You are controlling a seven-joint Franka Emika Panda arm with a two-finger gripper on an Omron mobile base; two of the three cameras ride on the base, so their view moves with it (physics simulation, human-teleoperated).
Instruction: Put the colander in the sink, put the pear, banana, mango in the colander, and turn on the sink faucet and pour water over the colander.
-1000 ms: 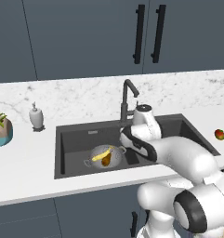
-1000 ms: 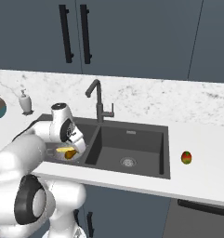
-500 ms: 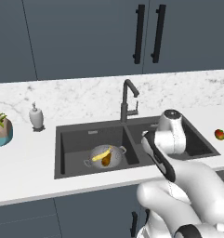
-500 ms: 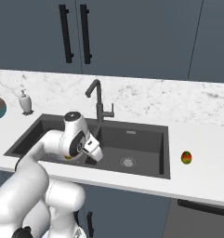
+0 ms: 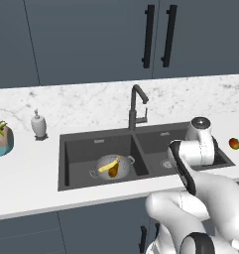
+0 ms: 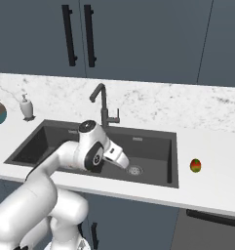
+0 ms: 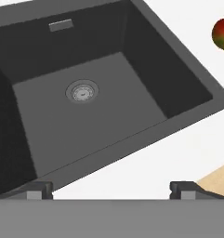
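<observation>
1. Mango (image 6: 195,165) is the fruit not yet in the bowl: it lies on the white counter (image 6: 211,183) to the right of the sink (image 5: 81,183), apart from its rim, with nothing touching it; it also shows at the top right of the hand view (image 7: 222,33)
2. Nearest the base, the gripper (image 6: 120,162) hangs over the right basin of the sink, above and just short of the round steel drain (image 7: 82,91); its two fingertips (image 7: 185,188) stand wide apart with nothing between them
3. Further left in the sink, the colander (image 5: 112,166) sits on the floor of the left basin, with the banana (image 5: 107,165) lying across it and a brownish fruit, most likely the pear (image 5: 113,172), beside the banana inside the bowl
4. Behind the divider of the sink stands the sink faucet (image 5: 136,106), its spout angled forward; no water shows
5. Step in hand, as I judge it: fetching the last fruit, with colander, banana and pear already placed
6. Next move calls for carrying the open hand right, out past the sink's right rim, lowering it over the mango and closing squarely, since a round fruit may roll aside
</observation>
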